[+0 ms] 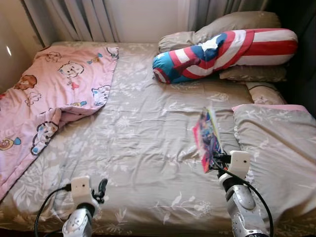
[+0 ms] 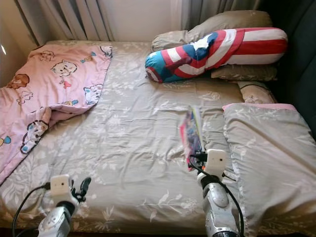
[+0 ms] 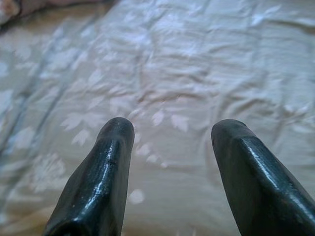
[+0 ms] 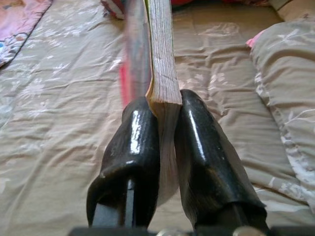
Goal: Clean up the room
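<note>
one thin colourful book [image 1: 207, 138], edge-up, in right tool [image 4: 166, 105]

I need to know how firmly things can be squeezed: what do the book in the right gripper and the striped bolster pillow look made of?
The book, clamped in the right gripper, looks like paper with a glossy printed cover: stacked page edges show, and the cover bends. The bolster pillow looks like soft printed fabric over stuffing, judging by its rounded, creased shape; the filling cannot be seen.
</note>
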Available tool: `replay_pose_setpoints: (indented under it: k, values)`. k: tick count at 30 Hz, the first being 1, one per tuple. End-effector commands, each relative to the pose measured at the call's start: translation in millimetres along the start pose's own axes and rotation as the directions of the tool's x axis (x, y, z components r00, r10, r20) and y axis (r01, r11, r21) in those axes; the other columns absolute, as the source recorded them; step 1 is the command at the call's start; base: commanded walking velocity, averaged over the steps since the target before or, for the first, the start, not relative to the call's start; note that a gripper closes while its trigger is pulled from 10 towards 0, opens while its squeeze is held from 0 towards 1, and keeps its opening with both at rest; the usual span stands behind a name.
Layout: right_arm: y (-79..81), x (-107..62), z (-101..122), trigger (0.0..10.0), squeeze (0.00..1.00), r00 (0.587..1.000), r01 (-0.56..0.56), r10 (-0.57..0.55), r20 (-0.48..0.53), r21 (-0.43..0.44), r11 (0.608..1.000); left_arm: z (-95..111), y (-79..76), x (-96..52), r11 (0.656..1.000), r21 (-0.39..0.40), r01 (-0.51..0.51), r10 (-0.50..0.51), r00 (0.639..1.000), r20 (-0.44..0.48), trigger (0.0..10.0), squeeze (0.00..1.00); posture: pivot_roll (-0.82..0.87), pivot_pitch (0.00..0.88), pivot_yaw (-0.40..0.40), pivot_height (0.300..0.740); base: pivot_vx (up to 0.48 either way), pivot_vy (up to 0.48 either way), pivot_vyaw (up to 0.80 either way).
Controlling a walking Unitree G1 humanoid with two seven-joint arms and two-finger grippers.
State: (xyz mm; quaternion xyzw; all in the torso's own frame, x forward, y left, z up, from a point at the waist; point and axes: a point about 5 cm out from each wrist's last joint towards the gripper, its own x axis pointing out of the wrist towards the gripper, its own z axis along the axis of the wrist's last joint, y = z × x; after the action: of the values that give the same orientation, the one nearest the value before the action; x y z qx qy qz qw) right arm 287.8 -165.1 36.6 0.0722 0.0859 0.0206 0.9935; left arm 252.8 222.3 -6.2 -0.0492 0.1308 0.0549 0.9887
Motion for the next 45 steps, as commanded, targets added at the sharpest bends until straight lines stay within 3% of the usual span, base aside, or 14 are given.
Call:
replay_pose_setpoints:
  k: [1, 10, 23, 45]
  values:
    - [4.0, 2.1, 15, 10.0, 0.0, 0.996, -0.019, 0.02, 0.085, -0.011, 1.0, -10, 5.2, -8.3, 1.0, -0.009, -0.014, 0.014, 1.0, -0.026, 10.0, 0.0, -0.01, 0.115, 0.003, 0.73, 0.0, 0.0, 0.0]
    - [-0.6, 2.6, 15, 10.0, 0.0, 0.997, 0.013, -0.011, 0.078, -0.018, 1.0, -8, 7.6, -11.6, 1.0, -0.001, -0.008, 0.008, 1.0, 0.0, 10.0, 0.0, 0.0, 0.124, -0.001, 0.691, 0.0, 0.0, 0.0]
    - [-5.5, 2.7, 11, 10.0, 0.0, 0.997, 0.062, -0.061, 0.049, -0.019, 0.998, 25, -0.1, 6.6, 1.0, -0.001, 0.029, -0.029, 0.993, 0.115, 10.0, 0.0, 0.0, 0.141, 0.001, 0.686, 0.0, 0.0, 0.0]
    - [-4.7, 2.1, 11, 10.0, 0.0, 0.994, 0.078, -0.079, 0.07, 0.014, 0.997, 34, -10.9, 8.8, 0.996, 0.035, 0.083, -0.087, 0.986, 0.145, 10.0, 0.0, 0.01, 0.149, 0.002, 0.638, 0.0, 0.0, 0.0]
